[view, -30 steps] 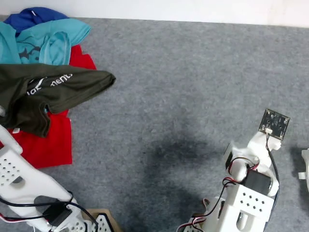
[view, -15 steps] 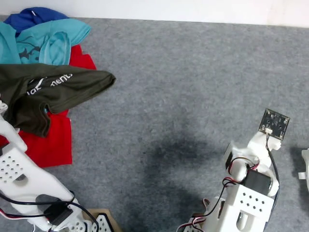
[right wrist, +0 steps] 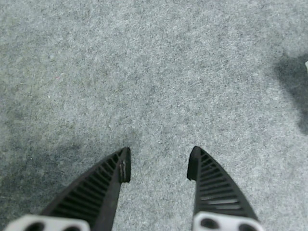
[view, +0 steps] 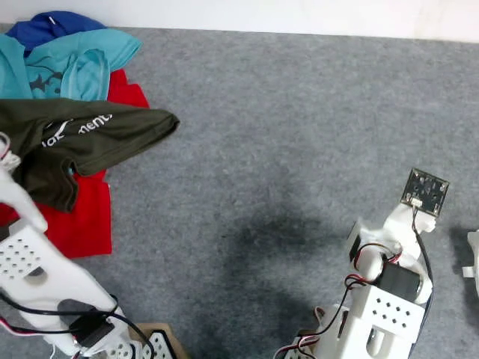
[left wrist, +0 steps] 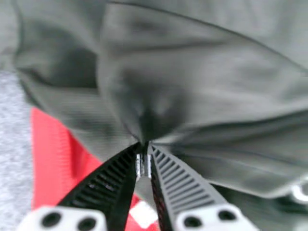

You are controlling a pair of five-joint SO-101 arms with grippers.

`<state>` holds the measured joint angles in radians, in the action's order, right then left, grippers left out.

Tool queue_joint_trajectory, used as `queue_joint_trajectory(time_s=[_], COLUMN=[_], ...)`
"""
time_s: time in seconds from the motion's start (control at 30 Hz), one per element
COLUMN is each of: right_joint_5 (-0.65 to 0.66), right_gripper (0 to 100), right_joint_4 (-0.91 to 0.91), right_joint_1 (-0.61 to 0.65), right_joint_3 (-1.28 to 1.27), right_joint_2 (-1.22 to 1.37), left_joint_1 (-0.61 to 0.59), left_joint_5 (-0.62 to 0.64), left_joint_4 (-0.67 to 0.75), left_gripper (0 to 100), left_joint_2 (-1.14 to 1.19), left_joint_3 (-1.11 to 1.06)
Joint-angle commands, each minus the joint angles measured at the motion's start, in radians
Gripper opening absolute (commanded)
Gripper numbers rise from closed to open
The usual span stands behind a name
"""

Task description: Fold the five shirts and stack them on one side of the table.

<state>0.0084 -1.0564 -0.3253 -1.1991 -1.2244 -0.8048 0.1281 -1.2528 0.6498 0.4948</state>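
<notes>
Folding has barely begun, with no shirt folded or stacked. The left gripper (left wrist: 143, 150) is clamped on the dark olive shirt (view: 82, 138), which lies atop the red shirt (view: 78, 217), beside the teal shirt (view: 75, 60) and blue shirt (view: 52, 26), heaped at the bench's (view: 299, 112) far left. The right gripper (right wrist: 159, 163) hangs with its jaws apart over bare bench.

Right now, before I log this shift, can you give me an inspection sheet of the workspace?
Surface: grey table cover, bare in the middle.
Job's things: dark olive shirt draped over red shirt; teal shirt and blue shirt behind; unfolded heap.
Clutter: white part, tan block, both at edges.
Grippers: left gripper shut on dark olive shirt; right gripper open above bare cover.
Cables: wires on right arm; black cable on left arm.
Surroundings: white wall.
</notes>
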Motion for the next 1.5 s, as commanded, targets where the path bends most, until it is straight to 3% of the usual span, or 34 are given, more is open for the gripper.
queue_joint_trajectory(time_s=[0.0, 0.2, 0.4, 0.63, 0.83, 1.0, 1.1, 1.37, 1.47], right_joint_5=[0.006, 0.005, 0.005, 0.005, 0.005, 0.005, 0.005, 0.005, 0.005], right_gripper=[20.2, 20.2, 20.2, 20.2, 20.2, 20.2, 20.2, 20.2, 20.2], right_joint_4=[-0.008, 0.007, 0.113, 0.174, 0.174, 0.174, 0.174, 0.176, 0.199], right_joint_1=[0.008, 0.054, 0.102, 0.127, 0.128, 0.128, 0.128, 0.157, 0.16], right_joint_3=[0.01, -0.021, -0.14, -0.232, -0.236, -0.237, -0.237, -0.239, -0.26], right_joint_2=[-0.015, -0.015, -0.015, -0.015, -0.015, -0.015, -0.015, -0.015, -0.015], left_joint_1=[0.082, 0.295, 0.624, 1.101, 1.405, 1.494, 1.52, 1.446, 1.379], left_joint_5=[0.064, 0.084, 0.084, 0.084, 0.084, 0.084, 0.084, 0.078, 0.078], left_joint_4=[-0.078, -0.276, -0.42, -0.419, -0.222, -0.068, -0.052, -0.17, -0.206], left_gripper=[1, 1, 1, 1, 1, 1, 3, 46, 52], left_joint_2=[-0.042, -0.179, -0.38, -0.565, -0.616, -0.618, -0.61, -0.575, -0.588], left_joint_3=[0.071, 0.203, 0.292, 0.298, 0.3, 0.3, 0.298, 0.298, 0.309])
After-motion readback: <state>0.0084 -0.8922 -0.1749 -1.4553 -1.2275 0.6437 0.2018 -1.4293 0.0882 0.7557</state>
